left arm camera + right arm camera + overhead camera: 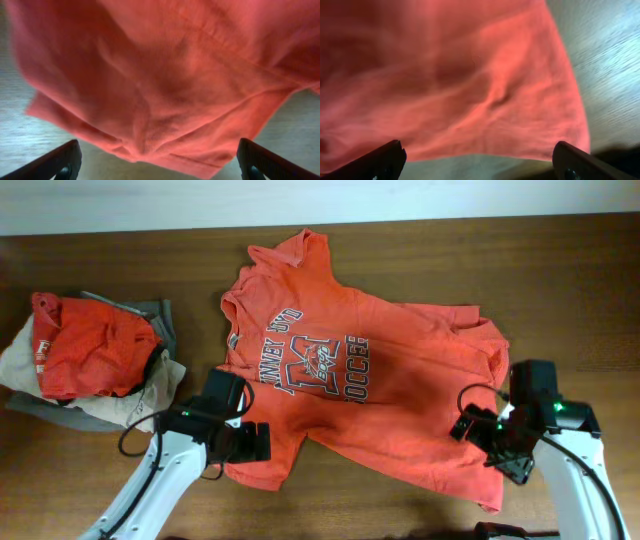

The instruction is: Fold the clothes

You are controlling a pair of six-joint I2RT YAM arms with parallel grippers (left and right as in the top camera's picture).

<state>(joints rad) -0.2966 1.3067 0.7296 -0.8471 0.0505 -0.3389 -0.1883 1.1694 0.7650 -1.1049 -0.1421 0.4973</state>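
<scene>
Since the T-shirt lies rumpled and print-up across the middle of the table, we judge both arms are placed to pinch its near edge. Our left gripper hovers at the near-left corner and our right gripper at the near-right, jaws wide, holding nothing. A pile of other clothes sits apart, leftward.

I see a dark brown wooden worktop with fine grain lines. A pale plain strip runs along its far edge; wall or not, I cannot tell.
</scene>
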